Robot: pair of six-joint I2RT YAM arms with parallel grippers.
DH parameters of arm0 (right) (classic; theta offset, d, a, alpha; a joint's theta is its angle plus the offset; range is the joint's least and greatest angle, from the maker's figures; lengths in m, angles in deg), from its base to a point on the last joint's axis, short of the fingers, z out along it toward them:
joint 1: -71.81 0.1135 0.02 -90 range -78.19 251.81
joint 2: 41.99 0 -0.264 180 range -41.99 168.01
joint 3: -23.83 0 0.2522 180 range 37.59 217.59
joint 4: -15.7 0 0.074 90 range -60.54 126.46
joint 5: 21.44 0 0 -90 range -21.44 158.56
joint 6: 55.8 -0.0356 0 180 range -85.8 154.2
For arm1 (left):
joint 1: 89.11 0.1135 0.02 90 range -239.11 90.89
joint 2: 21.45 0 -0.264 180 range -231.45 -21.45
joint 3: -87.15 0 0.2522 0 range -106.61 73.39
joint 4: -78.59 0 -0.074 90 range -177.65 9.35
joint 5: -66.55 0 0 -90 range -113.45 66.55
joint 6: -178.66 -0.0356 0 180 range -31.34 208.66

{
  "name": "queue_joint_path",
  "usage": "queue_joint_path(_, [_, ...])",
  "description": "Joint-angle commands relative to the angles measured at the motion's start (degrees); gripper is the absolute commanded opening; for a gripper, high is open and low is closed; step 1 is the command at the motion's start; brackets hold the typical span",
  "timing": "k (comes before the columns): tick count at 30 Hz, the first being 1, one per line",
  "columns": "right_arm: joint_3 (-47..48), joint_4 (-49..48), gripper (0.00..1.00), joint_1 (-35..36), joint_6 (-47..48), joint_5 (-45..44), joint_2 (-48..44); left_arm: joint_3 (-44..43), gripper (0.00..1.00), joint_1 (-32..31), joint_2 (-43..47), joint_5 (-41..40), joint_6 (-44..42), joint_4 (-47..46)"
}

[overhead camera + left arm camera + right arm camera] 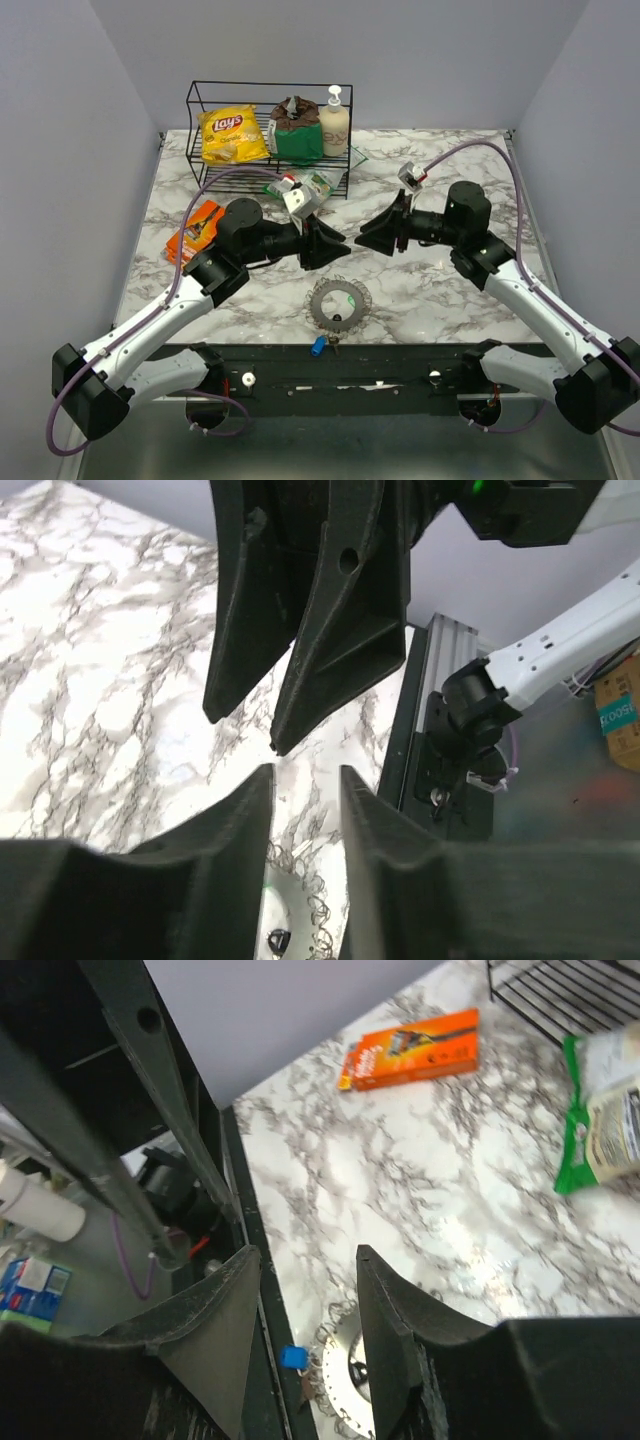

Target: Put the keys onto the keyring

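Key (318, 348) with a blue head nearest of all, at the front lip of the marble table (450, 300), right at the join of stone and dark rail; on which of the two, impossible to tell. Just beyond, at about 1 o'clock from that key, the keyring (338, 303): a grey ring with small wire loops around its rim, lying flat on the marble, near the front edge and roughly midway between the two arm bases, touched by neither tool. Farther back, both tools raised above the table and turned tip to tip, close but apart. Left gripper (305, 772) at about 12 o'clock from the ring, fingers (230, 830) parted with only marble and a bit of the ring in the gap — nothing held. Right gripper (308, 1252) at about 1 o'clock from the ring, fingers (215, 1310) likewise spread, with bare marble, the ring and the blue key far below in the gap — nothing gripped there either. Out at 10 o'clock, well apart from the ring, a flat orange packet (195, 230) on the marble. Beyond the left wrist, a green-and-white packet (600, 1130) just in front of a black wire basket (200, 120) at the far edge, around 11 o'clock. Inside the basket, from 9 toward 3 o'clock: a yellow Lay's bag (232, 135), a dark green bag (297, 135), a pale pump bottle (334, 122).
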Motion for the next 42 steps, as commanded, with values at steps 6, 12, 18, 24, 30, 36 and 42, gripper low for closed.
queue_joint_path(6, [-10.39, 7.48, 0.55, 0.23, 2.21, -8.80, -1.16, 6.04, 0.61, -0.10, -1.61, -4.22, 4.02, -1.67])
queue_joint_path(12, [-16.63, 9.15, 0.57, 0.23, -0.16, -9.76, -0.45, 10.52, 0.69, -0.10, -5.04, -6.16, 8.94, -4.57])
queue_joint_path(18, [-19.45, 14.16, 0.56, 0.49, -1.48, -13.62, -0.89, 13.69, 0.72, -0.10, -9.69, -6.51, 14.39, -8.00])
queue_joint_path(24, [-21.65, 19.79, 0.53, 3.29, -4.20, -16.26, 0.78, 15.10, 0.79, -0.19, -12.69, -4.93, 16.24, -10.81])
queue_joint_path(30, [-24.11, 17.86, 0.47, 7.08, -8.68, -16.97, 2.36, 15.27, 0.79, -0.10, -12.69, -5.10, 15.89, -10.99])
queue_joint_path(36, [-24.11, 15.05, 0.44, 8.75, -9.66, -17.67, 6.48, 15.80, 0.79, -0.10, -12.25, -5.28, 15.98, -11.26])
queue_joint_path(42, [-23.06, 12.32, 0.43, 8.93, -9.57, -16.97, 10.00, 15.71, 0.79, -0.19, -12.16, -5.19, 15.19, -10.20])
